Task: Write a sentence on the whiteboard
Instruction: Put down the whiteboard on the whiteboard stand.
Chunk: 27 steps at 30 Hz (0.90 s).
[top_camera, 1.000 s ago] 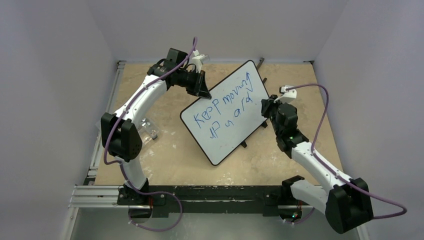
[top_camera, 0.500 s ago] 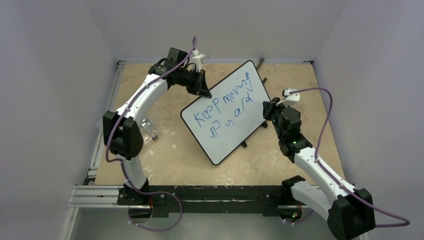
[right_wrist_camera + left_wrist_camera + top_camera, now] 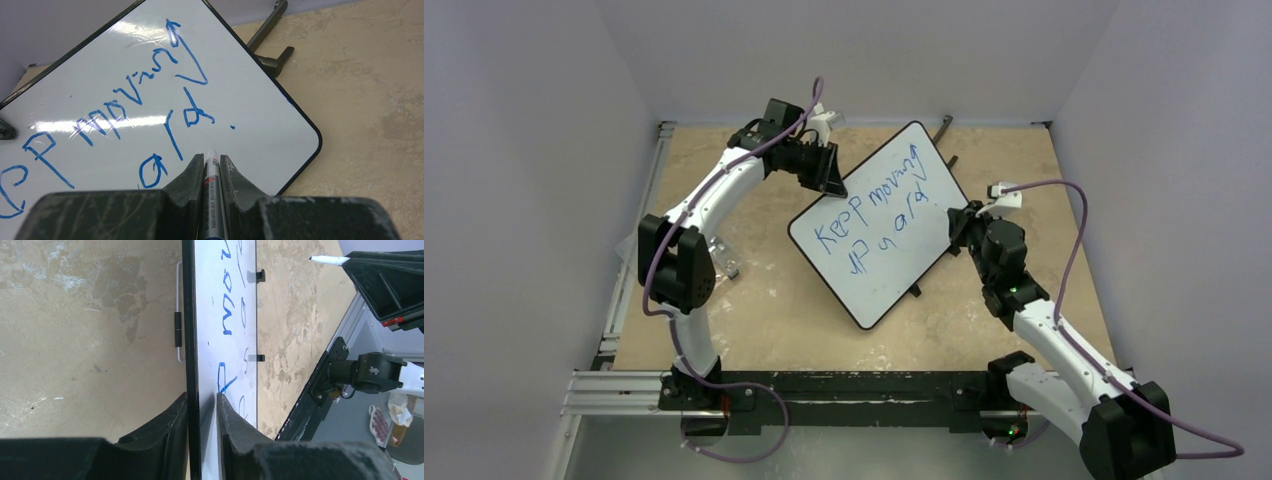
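Note:
The whiteboard [image 3: 894, 250] lies tilted in the middle of the table, white with a black rim and small black feet. The blue sentence [image 3: 874, 205] reads about "Keep moving" with a shorter line under it; it also shows in the right wrist view [image 3: 125, 107]. My left gripper [image 3: 832, 186] is slightly open around the whiteboard's upper left rim [image 3: 190, 340], one finger on each face. My right gripper [image 3: 956, 222] is shut on a marker [image 3: 212, 195], white tip forward, at the board's right edge [image 3: 300, 165]. The marker tip shows in the left wrist view [image 3: 327, 260].
A clear plastic piece [image 3: 722, 258] lies on the table by the left arm. A dark metal stand part [image 3: 945, 130] lies behind the board's far corner, also in the right wrist view [image 3: 270, 30]. A black rail [image 3: 824, 385] runs along the near edge.
The right arm has barely moved its gripper and marker at the board's right edge. The left arm and the board shifted slightly right.

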{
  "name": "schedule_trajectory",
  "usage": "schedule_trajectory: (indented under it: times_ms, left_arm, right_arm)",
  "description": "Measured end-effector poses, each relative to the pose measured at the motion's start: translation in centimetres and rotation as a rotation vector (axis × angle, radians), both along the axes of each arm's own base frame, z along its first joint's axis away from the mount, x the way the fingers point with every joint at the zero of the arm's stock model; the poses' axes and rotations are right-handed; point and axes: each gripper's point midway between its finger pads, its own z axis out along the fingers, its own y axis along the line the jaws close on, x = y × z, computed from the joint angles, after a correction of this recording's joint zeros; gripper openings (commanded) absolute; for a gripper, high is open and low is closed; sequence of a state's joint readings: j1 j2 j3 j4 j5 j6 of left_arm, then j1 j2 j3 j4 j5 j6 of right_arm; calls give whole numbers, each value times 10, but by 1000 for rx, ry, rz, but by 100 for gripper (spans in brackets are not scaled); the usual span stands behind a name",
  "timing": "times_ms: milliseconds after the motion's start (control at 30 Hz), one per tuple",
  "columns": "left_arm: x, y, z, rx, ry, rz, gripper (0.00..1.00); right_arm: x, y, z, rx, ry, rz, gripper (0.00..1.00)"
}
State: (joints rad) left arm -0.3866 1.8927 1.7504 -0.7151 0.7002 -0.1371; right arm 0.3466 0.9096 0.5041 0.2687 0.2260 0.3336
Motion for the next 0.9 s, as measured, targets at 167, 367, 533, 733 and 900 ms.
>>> schedule_trajectory:
  times_ms: [167,367,533,733,900]
  left_arm:
    - [2,1,-4,14,-5,3,32]
    - [2,1,-6,20,-13,-1,36]
    - [2,2,-7,26,-17,-3,45]
    - [2,0,-8,28,-23,-4,48]
    - [3,1,-9,32,-25,-1,48]
  right_arm:
    - [-1,1,-2,0,2,6,0]
    - [-1,1,-2,0,4,8,0]
    - [-2,1,-5,-1,8,8,0]
    - [-2,1,-7,-1,13,7,0]
    - [-2,1,-7,-1,13,8,0]
